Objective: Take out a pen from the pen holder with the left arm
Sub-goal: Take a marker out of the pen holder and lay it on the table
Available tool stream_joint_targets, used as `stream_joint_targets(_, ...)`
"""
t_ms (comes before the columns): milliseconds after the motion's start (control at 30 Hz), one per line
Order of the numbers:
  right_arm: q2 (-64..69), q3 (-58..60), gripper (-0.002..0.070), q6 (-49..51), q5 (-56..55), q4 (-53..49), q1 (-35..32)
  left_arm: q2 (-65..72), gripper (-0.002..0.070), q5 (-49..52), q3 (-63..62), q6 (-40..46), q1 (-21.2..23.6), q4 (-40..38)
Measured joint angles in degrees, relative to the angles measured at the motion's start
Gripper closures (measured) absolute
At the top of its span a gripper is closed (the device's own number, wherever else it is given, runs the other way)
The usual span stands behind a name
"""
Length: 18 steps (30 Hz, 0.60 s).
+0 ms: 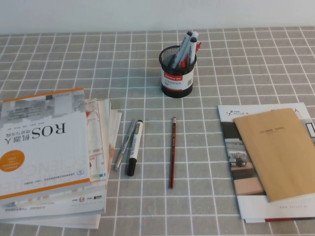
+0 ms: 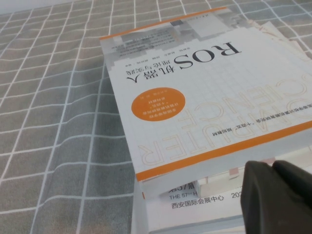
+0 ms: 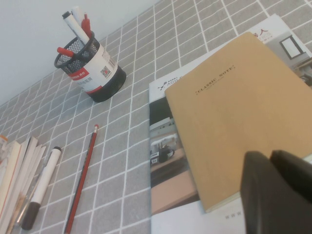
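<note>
A black mesh pen holder [image 1: 177, 73] with a red and white label stands at the middle back of the table, also seen in the right wrist view [image 3: 92, 68]. Several pens [image 1: 186, 46] lean in it toward the right. Neither arm shows in the high view. My left gripper [image 2: 273, 168] hovers shut and empty over the near edge of the ROS book [image 2: 195, 87], far from the holder. My right gripper [image 3: 269, 158] is shut with nothing in it, above the near end of the brown notebook [image 3: 243, 107].
A stack of books [image 1: 42, 142] fills the near left. A black-capped marker [image 1: 134, 147], a silver pen [image 1: 124, 145] and a red pencil [image 1: 173, 152] lie in the middle. The brown notebook [image 1: 278, 152] rests on a brochure [image 1: 236, 162] at the right.
</note>
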Motion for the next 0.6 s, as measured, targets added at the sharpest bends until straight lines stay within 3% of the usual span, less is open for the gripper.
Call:
stream_joint_targets(67, 0.0, 0.0, 0.0689, 0.0, 0.0, 0.0, 0.0, 0.0, 0.0678, -0.8, 0.0, -0.2, 0.0, -1.1)
stream_joint_targets(167, 0.0, 0.0, 0.0689, 0.0, 0.0, 0.0, 0.0, 0.0, 0.0678, -6.0, 0.1, -4.4, 0.0, -9.8)
stream_joint_targets(333, 0.0, 0.0, 0.0689, 0.0, 0.0, 0.0, 0.0, 0.0, 0.0678, -19.1, 0.1, -15.9, 0.0, -38.5)
stream_joint_targets(400, 0.0, 0.0, 0.0689, 0.0, 0.0, 0.0, 0.0, 0.0, 0.0678, -24.4, 0.1, -17.1, 0.0, -45.9)
stream_joint_targets(600, 0.0, 0.0, 0.0689, 0.0, 0.0, 0.0, 0.0, 0.0, 0.0678, -34.8, 0.1, -17.6, 0.0, -51.8)
